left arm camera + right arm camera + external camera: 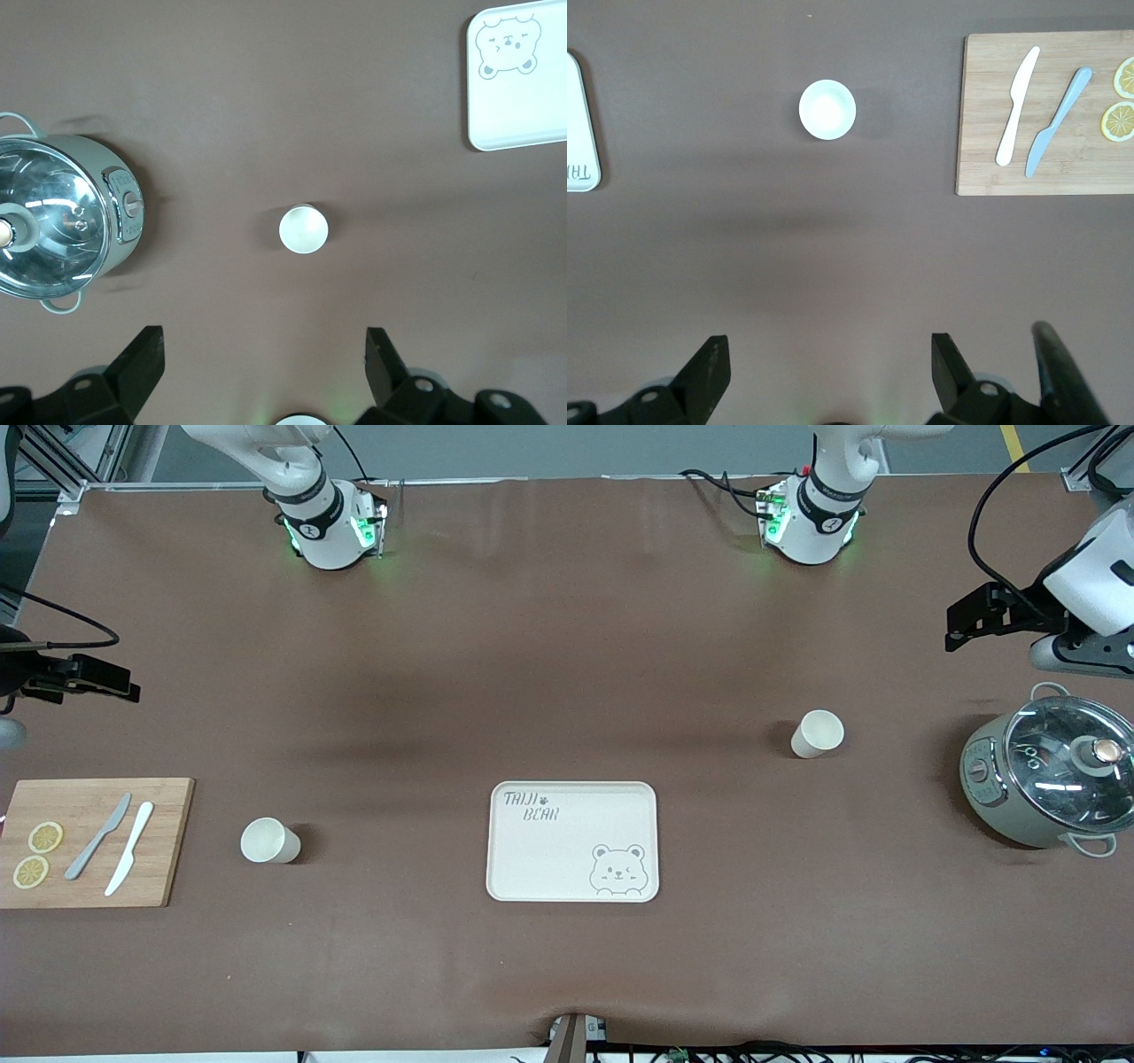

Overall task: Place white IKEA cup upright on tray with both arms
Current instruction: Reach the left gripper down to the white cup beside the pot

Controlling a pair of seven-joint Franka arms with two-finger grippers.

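The left gripper hangs high with its fingers spread wide and empty, over the table at the left arm's end, near the pot. The right gripper is also wide open, over the right arm's end. Each should descend straight over its own cup: one cup stands farther than the tray, the other cup beside the cutting board. Grasp the wall gently, keep it upright.

The tray carries grey lettering in the corner diagonally across from its bear face drawing.
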